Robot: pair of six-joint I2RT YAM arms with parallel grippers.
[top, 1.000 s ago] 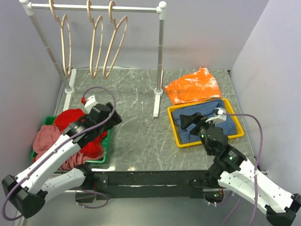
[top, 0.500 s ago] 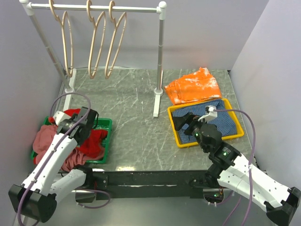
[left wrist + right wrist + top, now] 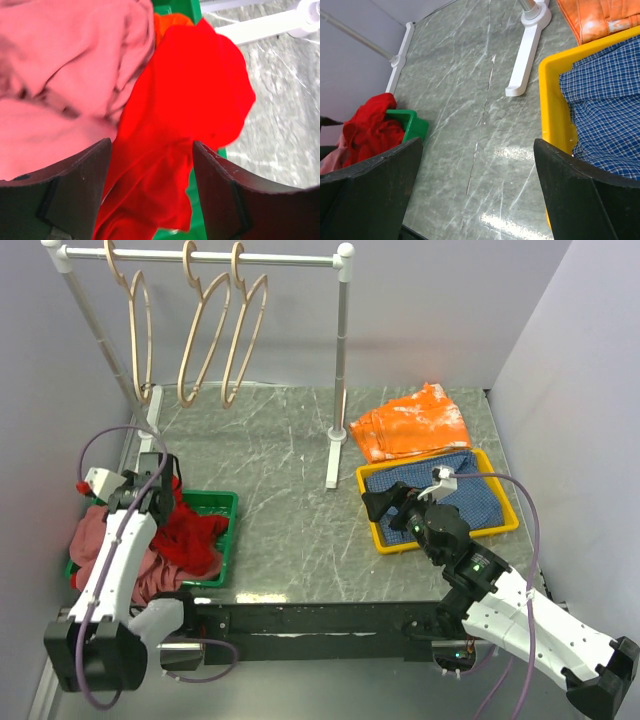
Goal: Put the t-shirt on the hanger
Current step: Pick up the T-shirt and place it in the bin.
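The red t-shirt lies crumpled in the green bin, against a pink garment. My left gripper reaches into the bin from the front. In the left wrist view, the left gripper is open, its jaws apart on either side of a fold of the t-shirt. Three pale wooden hangers hang alike on the white rail at the back left. My right gripper is open at the yellow tray's left edge. The right gripper holds nothing over bare table.
The yellow tray holds a blue checked cloth. An orange garment lies behind it. The rack's right post and foot stand mid-table. Grey walls close in the left, back and right.
My left arm has swung left across the bin and now points into the red fabric, with its jaws narrower than before. The right gripper has shifted slightly left.
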